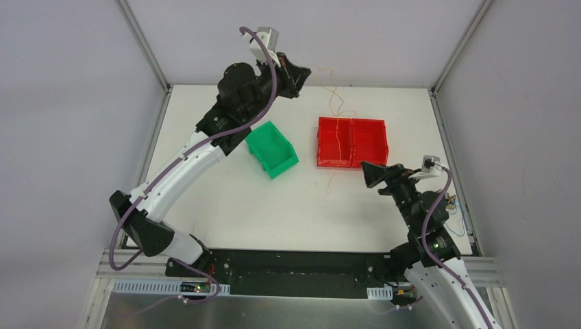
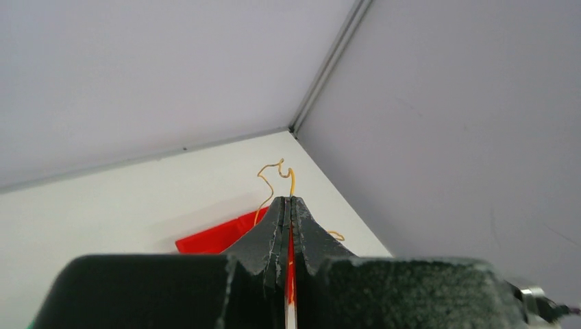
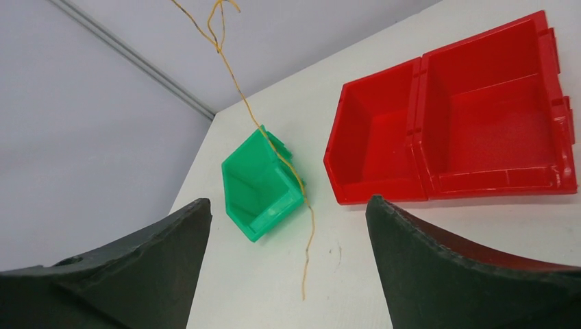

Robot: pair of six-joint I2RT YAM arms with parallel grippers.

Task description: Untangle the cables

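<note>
No text, label, brand, number or sign can be read in any of the views. A small pale marking is seen on the black upper segment of the left arm (image 1: 218, 122), at about eleven o'clock from the middle of the overhead view, but it is too small and blurred to be made out.
</note>
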